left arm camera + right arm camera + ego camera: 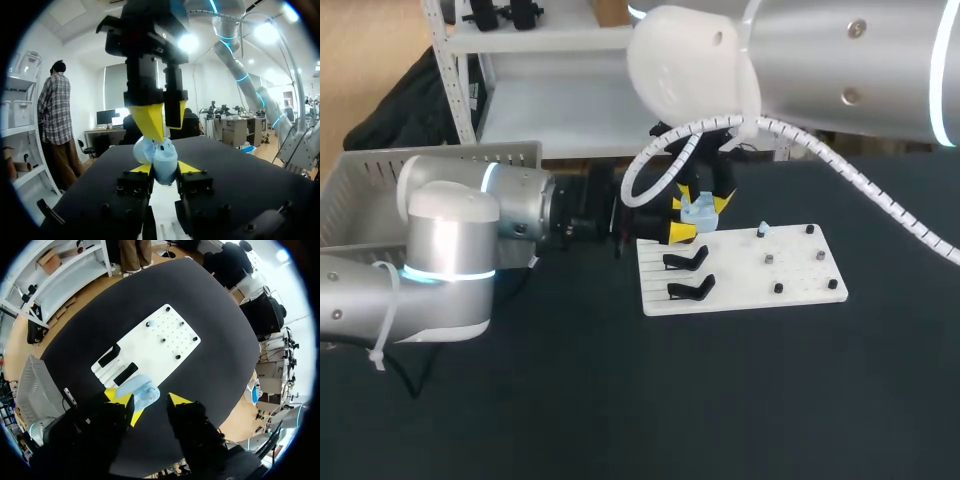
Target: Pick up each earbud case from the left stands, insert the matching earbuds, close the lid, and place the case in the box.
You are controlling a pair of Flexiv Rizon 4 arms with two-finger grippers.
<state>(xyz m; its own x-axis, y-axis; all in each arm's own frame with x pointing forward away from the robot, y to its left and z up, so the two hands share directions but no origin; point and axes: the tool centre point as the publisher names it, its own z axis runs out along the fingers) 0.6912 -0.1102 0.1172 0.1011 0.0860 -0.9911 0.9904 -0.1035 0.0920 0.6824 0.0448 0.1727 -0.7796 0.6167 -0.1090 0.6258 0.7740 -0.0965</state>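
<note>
Head view: even overhead light, bright. Black surface (770, 400) matte, swallows shadows. White board (800, 290) is brightest patch. Soft highlights on right arm (840, 60) and left arm (450, 240) shells.

Left wrist view: ceiling lamps (187, 42) flare hard, with halo beside right gripper (164, 131). Its body is backlit, near black. Pale case (157, 157) well lit from above.

Right wrist view: even light, surface dark, board bright with no glare. Surface edge bows strongly toward rim, and lamp glare shows at far right.
</note>
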